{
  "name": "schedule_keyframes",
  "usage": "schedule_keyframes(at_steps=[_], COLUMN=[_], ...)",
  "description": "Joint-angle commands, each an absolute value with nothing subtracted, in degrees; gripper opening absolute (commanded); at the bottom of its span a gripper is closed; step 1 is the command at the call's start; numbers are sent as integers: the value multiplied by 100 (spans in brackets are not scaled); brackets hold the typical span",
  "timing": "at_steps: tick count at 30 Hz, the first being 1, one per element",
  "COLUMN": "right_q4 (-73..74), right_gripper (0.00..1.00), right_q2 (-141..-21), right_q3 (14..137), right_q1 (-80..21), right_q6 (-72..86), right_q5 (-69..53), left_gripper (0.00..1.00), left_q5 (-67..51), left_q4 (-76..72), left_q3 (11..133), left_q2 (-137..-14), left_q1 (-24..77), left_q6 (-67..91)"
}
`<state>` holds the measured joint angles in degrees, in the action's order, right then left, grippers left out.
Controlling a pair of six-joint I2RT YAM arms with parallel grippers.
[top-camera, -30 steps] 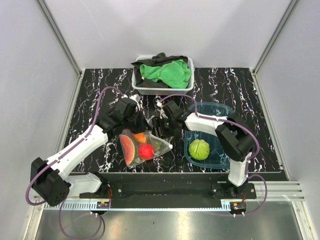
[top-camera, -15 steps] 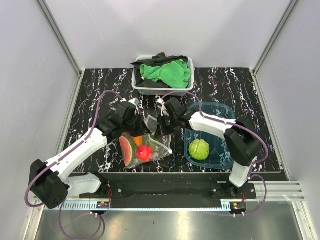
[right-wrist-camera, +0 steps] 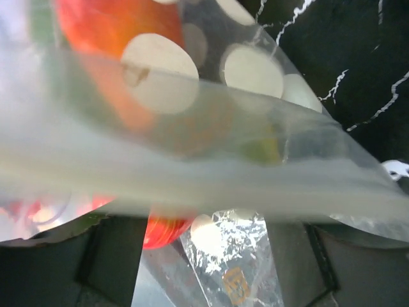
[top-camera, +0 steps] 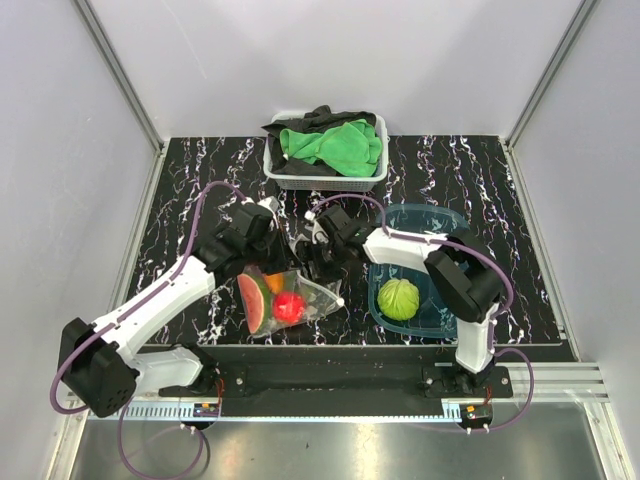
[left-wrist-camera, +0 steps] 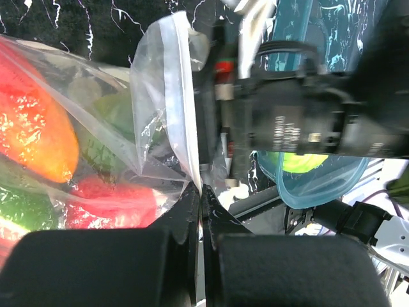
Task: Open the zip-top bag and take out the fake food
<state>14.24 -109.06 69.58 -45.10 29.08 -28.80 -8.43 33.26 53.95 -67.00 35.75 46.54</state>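
Note:
The zip-top bag (top-camera: 300, 292) lies between my two arms, holding a watermelon slice (top-camera: 254, 300), a red round fruit (top-camera: 290, 307) and an orange piece (top-camera: 275, 283). My left gripper (top-camera: 284, 248) is shut on the bag's upper edge; in the left wrist view (left-wrist-camera: 201, 192) the jaws pinch the film beside the zip strip (left-wrist-camera: 176, 109). My right gripper (top-camera: 310, 262) is open at the bag's right side. In the right wrist view (right-wrist-camera: 204, 256) its fingers (right-wrist-camera: 115, 256) stand wide apart with dotted film (right-wrist-camera: 236, 262) between them and the zip strip (right-wrist-camera: 192, 182) crossing close in front. A green leafy ball (top-camera: 399, 299) sits in the teal tub (top-camera: 425, 214).
A grey basket (top-camera: 325, 178) with green and black cloths stands at the back centre. The teal tub is right of the bag, under the right arm. The table's front edge (top-camera: 350, 348) is just below the bag.
My right gripper has moved a little left, closer onto the bag. The bag and its fruit have shifted slightly down and left. The left gripper keeps its hold.

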Motion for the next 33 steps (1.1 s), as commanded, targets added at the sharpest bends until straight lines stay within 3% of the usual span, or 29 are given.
schedule_keyframes(at_steps=[1, 4, 9, 12, 20, 25, 33], right_q4=[1125, 1099, 1090, 1098, 1703, 2363, 3716], right_gripper=[81, 89, 87, 75, 14, 0, 0], right_q2=[-11179, -11346, -11496, -11383, -10750, -10205, -9336], right_q3=[7198, 7163, 7137, 7128, 7277, 7435, 8040], right_q1=[-4658, -4676, -4676, -4676, -4676, -4667, -4649], right_q6=[3041, 3111, 3225, 3156, 2831, 2567, 2277], right_q5=[-2796, -2488, -2014, -1977, -1996, -1802, -1451], left_gripper=[0, 0, 0, 0, 0, 0, 0], left_q5=[-1002, -993, -1020, -993, -1037, -1274, -2257], left_q4=[3068, 2980, 2795, 2769, 2795, 2848, 2602], left_q3=[5397, 5265, 5063, 5001, 5027, 5106, 5195], left_q2=[-6785, -6820, -6847, -6794, -6610, -6320, -6073], left_q1=[3559, 3560, 3560, 3560, 3533, 3393, 3050], left_q6=[4632, 4658, 4746, 4755, 4676, 4430, 3762])
